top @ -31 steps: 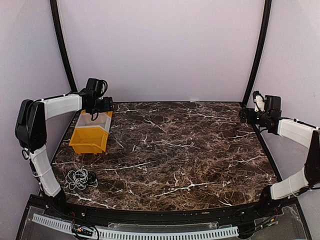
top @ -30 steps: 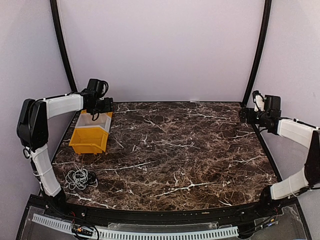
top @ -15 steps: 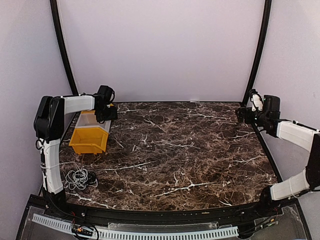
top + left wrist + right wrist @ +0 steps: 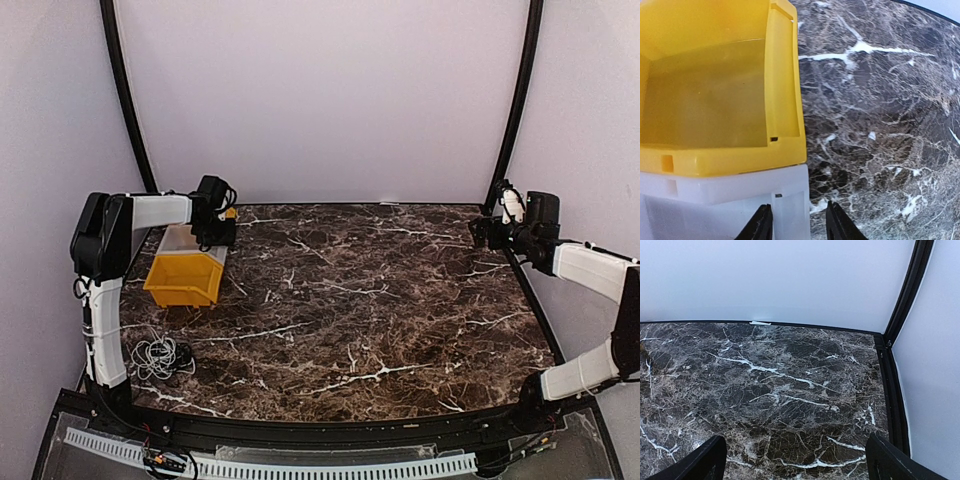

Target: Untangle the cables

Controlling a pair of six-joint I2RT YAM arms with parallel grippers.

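No untangling yet: the cables [image 4: 160,357] sit heaped at the near left corner, the left gripper [image 4: 796,223] slightly parted astride a white bin [image 4: 715,212] wall far left, the right gripper [image 4: 795,456] wide open, empty.

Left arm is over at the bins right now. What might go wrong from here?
1. The open left gripper has a corner of the translucent white bin between its fingers; moving sideways may drag it and the yellow plastic bin.
2. The tangled bundle of white and black cables lies near the left arm's base, probably a cramped reach.
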